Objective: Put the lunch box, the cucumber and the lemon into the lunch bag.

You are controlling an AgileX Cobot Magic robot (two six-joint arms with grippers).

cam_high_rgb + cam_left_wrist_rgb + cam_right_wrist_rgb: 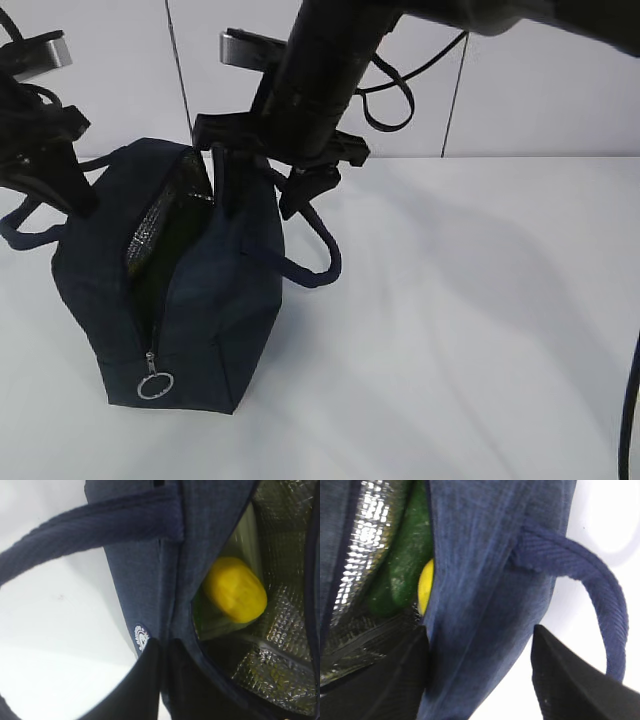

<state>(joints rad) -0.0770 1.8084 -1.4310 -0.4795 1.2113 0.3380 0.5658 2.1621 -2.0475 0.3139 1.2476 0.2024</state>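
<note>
Pinching the left rim of the lunch bag (175,290), left gripper (162,645) clamped tight on the navy fabric, dark fingers (135,690) pressed together with cloth between. Straddling the opposite wall, right gripper (480,645) spread moderately wide, one finger (375,680) inside against the silver lining, the other finger (570,680) outside by the handle (600,595), wall cloth between the two; whether gripped or merely flanked, cannot tell. Held apart at the mouth, leaving a narrow dark slot between both rims, little free room inside. Deep in the bag: lemon (235,589), bright yellow, smooth and oval, lying against the cucumber (402,565), dark green and long, along the lining. Beneath the fruit a pale greenish surface, possibly the lunch box, too hidden to confirm. Hanging off the bag's right side, a padded ribbed loop handle; another loop on the left side near the left arm. At the bag's near end, zipper run down to a metal ring pull (155,385). Around the bag, plain white table (460,330), smooth and matte.
</note>
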